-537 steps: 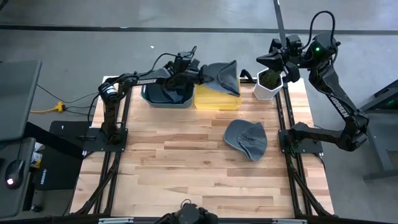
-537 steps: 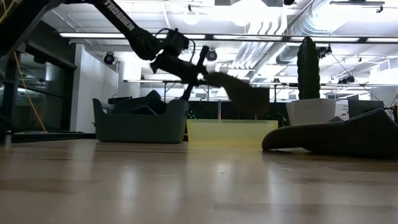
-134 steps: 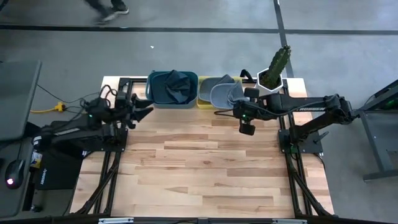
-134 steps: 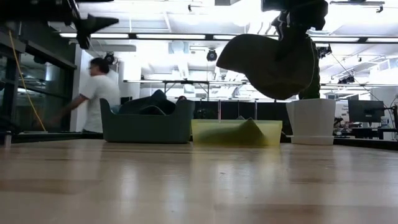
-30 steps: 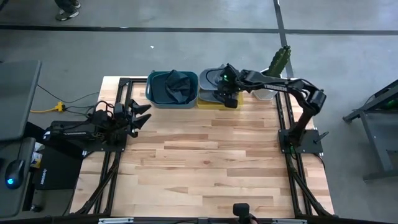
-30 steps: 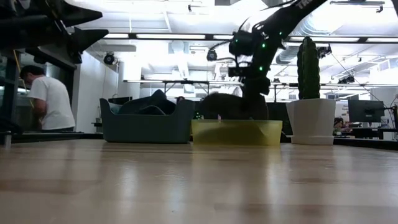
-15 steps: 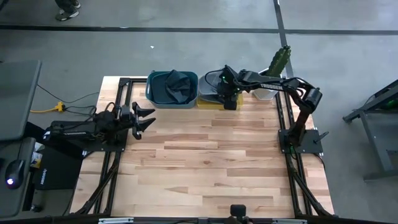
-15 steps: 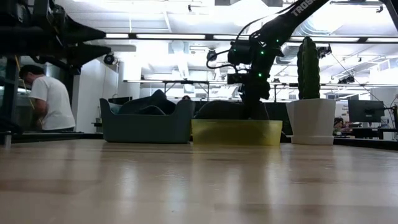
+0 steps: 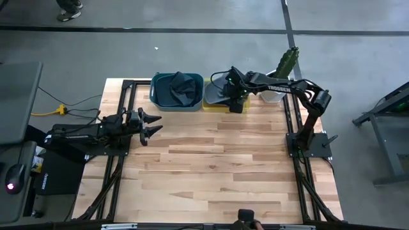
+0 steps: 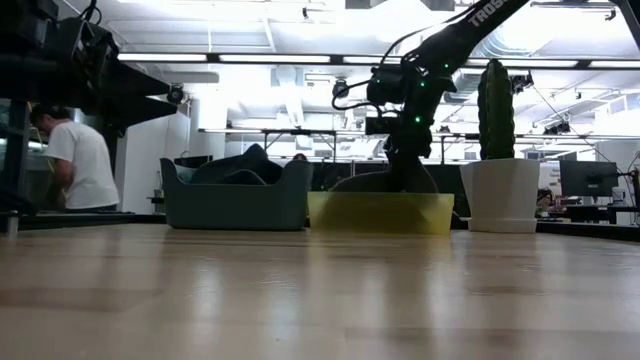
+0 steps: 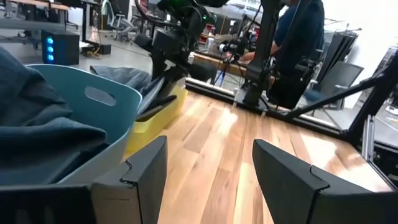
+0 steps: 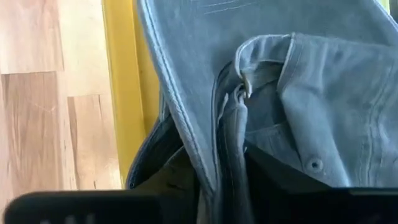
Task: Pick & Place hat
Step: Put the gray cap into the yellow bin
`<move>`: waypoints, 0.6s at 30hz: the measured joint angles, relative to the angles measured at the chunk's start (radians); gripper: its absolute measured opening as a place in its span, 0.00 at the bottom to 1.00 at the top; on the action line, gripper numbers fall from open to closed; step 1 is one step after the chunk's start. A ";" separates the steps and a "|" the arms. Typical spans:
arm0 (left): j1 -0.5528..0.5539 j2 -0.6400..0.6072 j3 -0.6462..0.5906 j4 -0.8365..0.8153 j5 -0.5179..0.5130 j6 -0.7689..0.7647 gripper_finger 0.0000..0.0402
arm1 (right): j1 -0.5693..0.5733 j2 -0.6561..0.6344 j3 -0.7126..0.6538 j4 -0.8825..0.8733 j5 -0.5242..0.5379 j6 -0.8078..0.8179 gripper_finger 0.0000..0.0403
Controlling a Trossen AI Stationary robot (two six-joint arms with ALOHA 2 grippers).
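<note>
Left gripper (image 9: 155, 122) fingers (image 11: 292, 176) apart.

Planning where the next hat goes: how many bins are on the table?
2. The teal bin sits at the table's far edge, holding dark fabric; the yellow bin is right beside it, holding a grey hat. The white plant pot isn't counted.

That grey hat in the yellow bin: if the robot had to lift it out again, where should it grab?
Probably the brim edge of the grey hat, coming straight down from above. It is a thin fold draped across the yellow bin, whose walls block the sides. The right claw hangs just over it.
</note>
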 joint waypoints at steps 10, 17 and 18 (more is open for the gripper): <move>0.000 0.000 0.002 -0.008 0.002 0.000 0.53 | -0.011 -0.002 0.000 -0.036 -0.024 0.015 0.37; 0.000 0.000 0.002 -0.007 -0.001 0.000 0.53 | -0.011 -0.041 0.000 -0.077 -0.051 0.015 0.38; 0.000 0.000 0.002 -0.007 -0.001 0.000 0.53 | -0.011 -0.049 0.000 -0.076 -0.052 0.015 0.38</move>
